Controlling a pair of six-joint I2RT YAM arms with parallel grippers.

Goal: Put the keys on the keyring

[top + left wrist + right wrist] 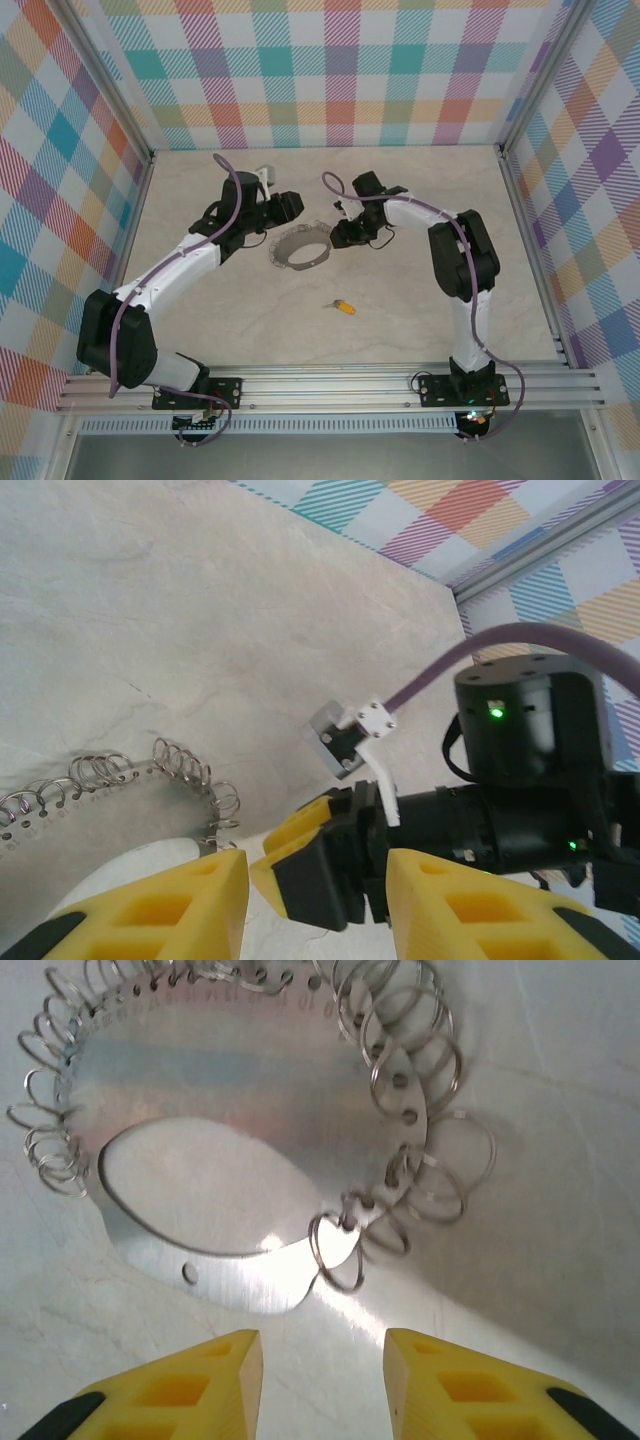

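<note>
Near the keyring (240, 1060), left gripper (318, 880) and right gripper (322, 1360) face each other, both part-open and empty.

The keyring (300, 247) lies mid-desk (430, 200). The left gripper (288, 208) hovers well above the desk at eleven o'clock, the right gripper (341, 233) just beside the keyring at three o'clock. The key (343, 306) lies on the desk at five o'clock, apart from the keyring.

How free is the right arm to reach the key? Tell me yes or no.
Probably yes: the key lies alone, nothing between it and the open right tool by the keyring.
</note>
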